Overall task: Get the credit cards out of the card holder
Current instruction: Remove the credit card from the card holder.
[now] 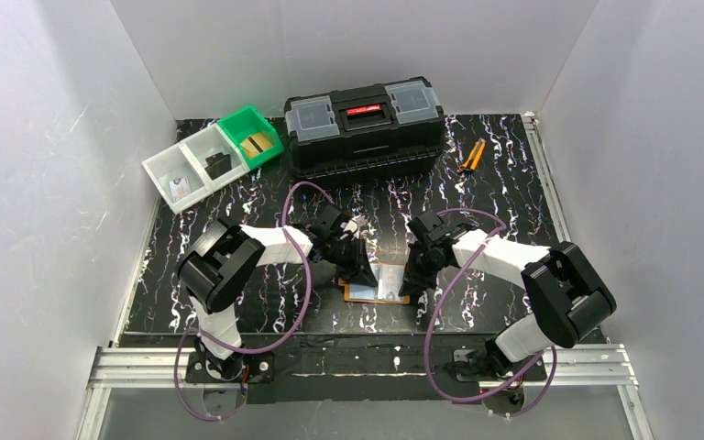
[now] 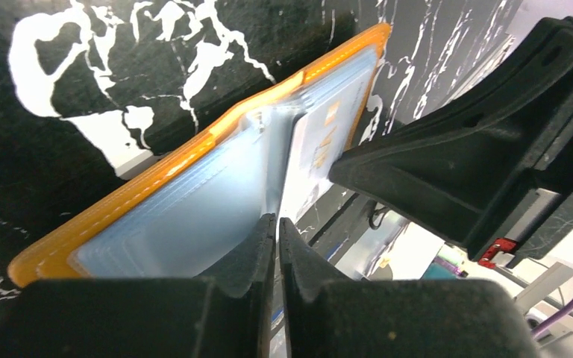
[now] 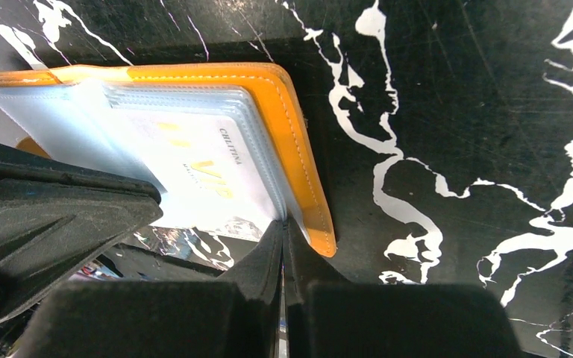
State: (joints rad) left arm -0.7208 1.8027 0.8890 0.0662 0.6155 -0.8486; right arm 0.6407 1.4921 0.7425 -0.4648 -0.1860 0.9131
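Black-fingered left gripper (image 2: 276,237) has its jaws pressed together at the edge of the white card in the orange card holder (image 1: 380,289), which lies open on the marbled table (image 1: 495,183) between the arms; hold that pinch low as the anchor. The right gripper (image 3: 283,237), jaws closed, meets the near edge of the white VIP card (image 3: 209,175); whether it grips card or sleeve is unclear, so draw slowly, straight out.
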